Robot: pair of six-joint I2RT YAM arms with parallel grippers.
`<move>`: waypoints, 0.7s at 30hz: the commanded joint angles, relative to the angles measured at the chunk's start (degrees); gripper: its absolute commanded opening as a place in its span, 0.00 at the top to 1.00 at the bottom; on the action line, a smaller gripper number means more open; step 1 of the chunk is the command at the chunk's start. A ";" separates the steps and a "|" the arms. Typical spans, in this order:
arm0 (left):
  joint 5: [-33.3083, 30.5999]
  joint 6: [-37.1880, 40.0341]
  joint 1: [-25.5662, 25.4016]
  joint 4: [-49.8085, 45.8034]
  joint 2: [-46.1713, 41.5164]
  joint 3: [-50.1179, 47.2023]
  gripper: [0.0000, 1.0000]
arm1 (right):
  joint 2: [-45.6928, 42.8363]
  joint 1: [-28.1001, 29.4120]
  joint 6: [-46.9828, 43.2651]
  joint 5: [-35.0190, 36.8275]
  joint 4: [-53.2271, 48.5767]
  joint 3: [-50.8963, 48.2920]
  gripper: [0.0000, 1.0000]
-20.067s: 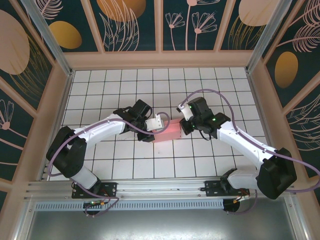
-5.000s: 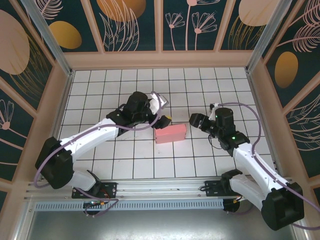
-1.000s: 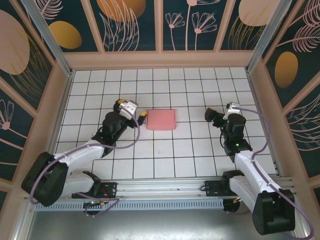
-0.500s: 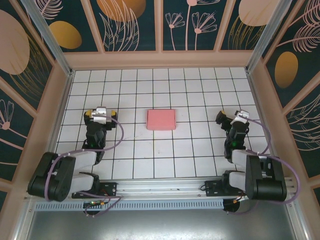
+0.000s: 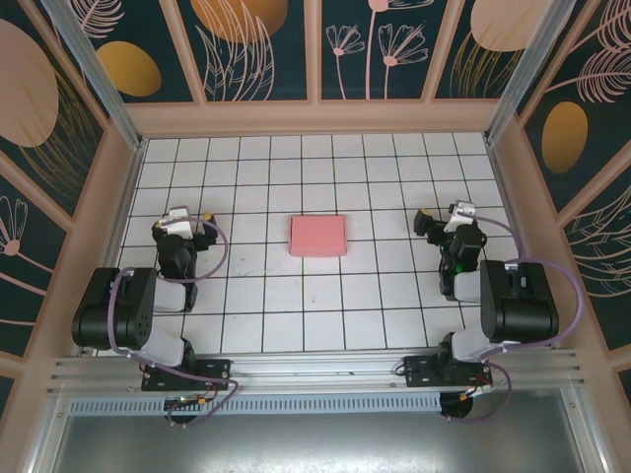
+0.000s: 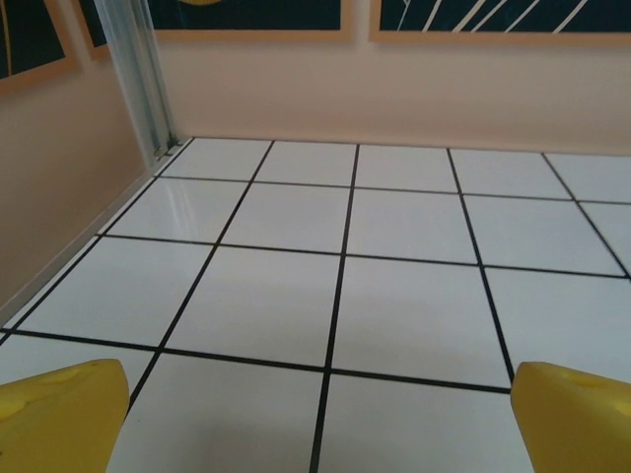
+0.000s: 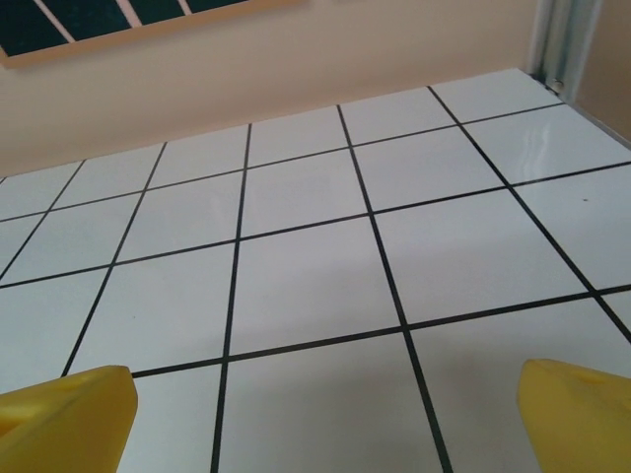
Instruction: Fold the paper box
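**Pink Box Is Lying Alone in the Middle, Both Grippers Wide Open**

The paper box (image 5: 318, 236) is lying flat on the white tiled table (image 5: 296, 315), right about in the middle. It is looking like a small pink rectangle, closed up and neat. From up high it is hard to tell if every flap is tucked in all the way. Nothing is touching it.

The left gripper (image 5: 182, 225) is sitting far over on the left side, well apart from the box. Its arm (image 5: 113, 310) is folding back toward the near edge. Seen from the left wrist, its two yellow fingertips (image 6: 59, 414) are poking in at the bottom corners, very far from each other, with only bare tiles showing between them. They are holding nothing. That wrist is facing a peach wall (image 6: 394, 79) and a metal post (image 6: 143, 79) in the corner.

The right gripper (image 5: 449, 223) is sitting far over on the right side, also well apart from the box. Its arm (image 5: 518, 301) is folding back too. Seen from the right wrist, its yellow fingertips (image 7: 64, 419) are also spreading wide, with bare tiles between them and nothing in their grip.

The box is resting between the two grippers, about level with them.
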 commanded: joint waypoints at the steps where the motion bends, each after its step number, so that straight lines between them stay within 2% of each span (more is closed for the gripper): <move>1: 1.24 -1.65 0.29 3.45 -0.05 0.65 0.01 | 0.36 0.26 -2.03 -0.26 2.85 0.73 0.01; 8: 1.33 -1.63 0.29 3.46 -0.03 0.66 0.01 | 1.59 0.62 -2.08 0.75 7.09 -1.13 0.01; 21: 1.33 -1.64 0.29 3.47 0.03 0.65 0.01 | 1.54 0.75 -2.09 0.91 7.25 -1.27 0.01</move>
